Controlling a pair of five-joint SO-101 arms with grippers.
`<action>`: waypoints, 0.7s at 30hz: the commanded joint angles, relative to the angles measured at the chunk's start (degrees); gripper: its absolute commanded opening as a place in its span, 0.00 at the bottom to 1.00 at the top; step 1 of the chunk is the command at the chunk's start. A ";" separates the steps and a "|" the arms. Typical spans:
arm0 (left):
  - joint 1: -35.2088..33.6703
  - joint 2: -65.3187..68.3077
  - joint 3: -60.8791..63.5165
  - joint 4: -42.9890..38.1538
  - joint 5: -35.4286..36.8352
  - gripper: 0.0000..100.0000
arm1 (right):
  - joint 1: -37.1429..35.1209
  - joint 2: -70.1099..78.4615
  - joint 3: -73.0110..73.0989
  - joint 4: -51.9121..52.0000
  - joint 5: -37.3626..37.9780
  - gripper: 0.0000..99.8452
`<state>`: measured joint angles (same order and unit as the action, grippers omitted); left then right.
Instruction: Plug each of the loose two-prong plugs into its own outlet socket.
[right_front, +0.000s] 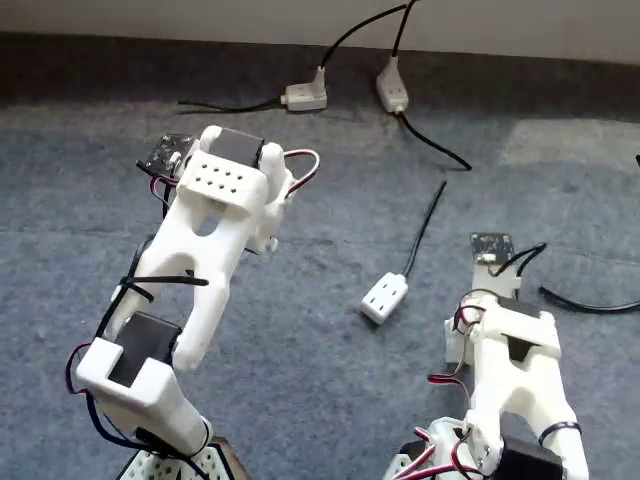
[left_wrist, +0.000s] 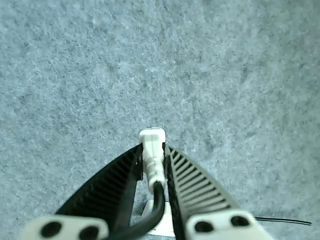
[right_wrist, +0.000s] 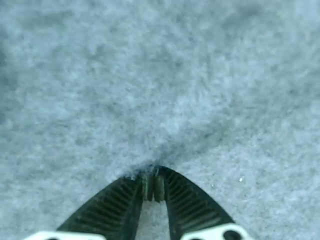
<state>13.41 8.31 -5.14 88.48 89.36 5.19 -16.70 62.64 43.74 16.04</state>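
Observation:
My left gripper (left_wrist: 153, 150) is shut on a white two-prong plug (left_wrist: 152, 145), whose black cord (left_wrist: 150, 220) runs back between the fingers. It hangs over bare grey carpet. In the high view the left arm (right_front: 215, 230) covers that gripper and plug. A white outlet socket block (right_front: 385, 297) on a black cord lies on the carpet between the two arms. My right gripper (right_wrist: 154, 184) is shut with nothing in it, its tips down at the carpet. The right arm (right_front: 510, 350) stands just right of the socket block.
Two more white cord ends (right_front: 305, 97) (right_front: 392, 88) with black cables lie at the back near the wall. Another black cable (right_front: 590, 305) trails on the right. Grey carpet (right_front: 330, 200) lies open between the arms and the back cords.

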 joint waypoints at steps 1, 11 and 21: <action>-0.66 -2.77 -0.13 0.44 -0.18 0.01 | -9.19 -0.84 -5.76 -0.84 -0.70 0.01; -0.31 -2.77 -0.22 0.09 -0.09 0.01 | 7.16 -0.75 -40.92 31.60 -0.18 0.01; -0.75 -2.77 -0.48 0.09 -0.26 0.01 | -10.24 14.99 -33.89 23.16 -1.76 0.01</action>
<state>13.05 8.31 -4.88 88.48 89.36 -1.67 -6.24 27.21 70.37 16.04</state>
